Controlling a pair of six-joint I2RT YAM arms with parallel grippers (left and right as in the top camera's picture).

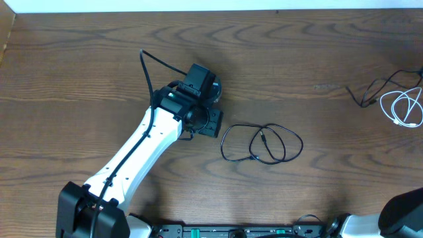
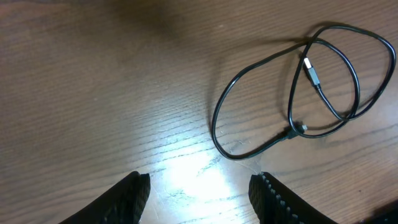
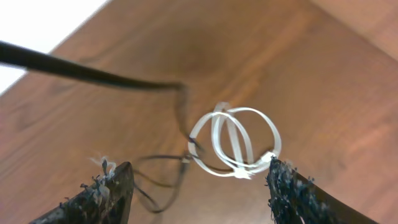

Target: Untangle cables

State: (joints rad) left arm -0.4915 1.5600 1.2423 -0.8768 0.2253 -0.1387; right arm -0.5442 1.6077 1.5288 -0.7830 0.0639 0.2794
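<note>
Step in hand, by judgement: right tool's work at the white cable and the dark cord beside it. Recommended handling: keep the jaws wide until they straddle one single strand. Choose the near curve of the loop, away from the crossing. Bring the pads right down to the table (image 2: 93,93), since the cord is thin and lies flat. Draw it out slowly so the loops open rather than tighten. Left tool (image 2: 200,180): wide, empty, low over bare wood. The black cable lies ahead of it and off to the right of its wrist view, apart from it, in two overlapping loops with a silver-tipped plug (image 2: 311,70) inside. Right tool (image 3: 199,167): wide, empty. White cable (image 3: 239,146): a small coil ahead, between the fingers' line, untouched. A thin dark cord (image 3: 158,180) lies beside it; whether the two are hooked together cannot be told.
</note>
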